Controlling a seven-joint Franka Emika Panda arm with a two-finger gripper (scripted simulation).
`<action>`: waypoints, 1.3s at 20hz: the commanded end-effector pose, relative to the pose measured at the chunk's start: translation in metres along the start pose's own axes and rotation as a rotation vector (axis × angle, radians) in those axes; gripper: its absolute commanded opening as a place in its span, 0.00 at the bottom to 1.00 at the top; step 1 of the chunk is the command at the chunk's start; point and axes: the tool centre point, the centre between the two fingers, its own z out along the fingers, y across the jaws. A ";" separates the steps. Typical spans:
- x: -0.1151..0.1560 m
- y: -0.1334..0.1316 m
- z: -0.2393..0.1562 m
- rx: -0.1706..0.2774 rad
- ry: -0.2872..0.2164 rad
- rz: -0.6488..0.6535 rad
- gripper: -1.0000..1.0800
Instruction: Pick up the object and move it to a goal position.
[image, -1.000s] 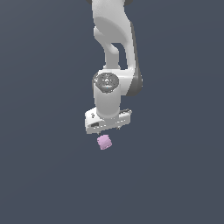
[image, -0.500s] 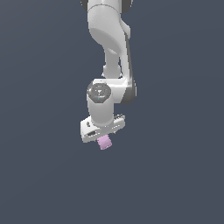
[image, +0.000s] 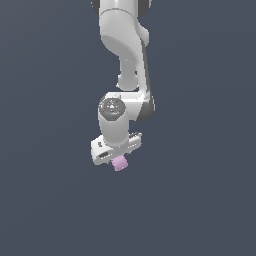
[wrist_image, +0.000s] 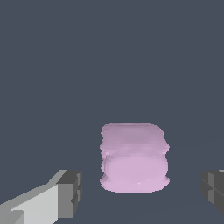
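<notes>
The object (image: 119, 163) is a small pale pink-lilac stubby block lying on the dark grey floor. In the exterior view the white gripper (image: 116, 151) hangs right over it and its hand covers the block's top edge. In the wrist view the object (wrist_image: 134, 157) sits between the two grey fingertips (wrist_image: 70, 193), nearer to this one than to the other (wrist_image: 213, 189). A clear gap shows on each side of the block. The gripper (wrist_image: 142, 192) is open and nothing is held.
The white arm (image: 125, 55) rises from the gripper to the top of the exterior view. A plain dark grey floor (image: 200, 200) surrounds the block, and no other object shows.
The gripper has come down onto the block and shifted slightly to the exterior view's left. The block has stayed in place.
</notes>
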 end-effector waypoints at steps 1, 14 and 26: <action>0.000 0.000 0.007 0.000 -0.001 0.000 0.96; 0.000 0.000 0.048 0.000 0.000 -0.004 0.96; 0.000 0.000 0.047 0.000 0.000 -0.004 0.00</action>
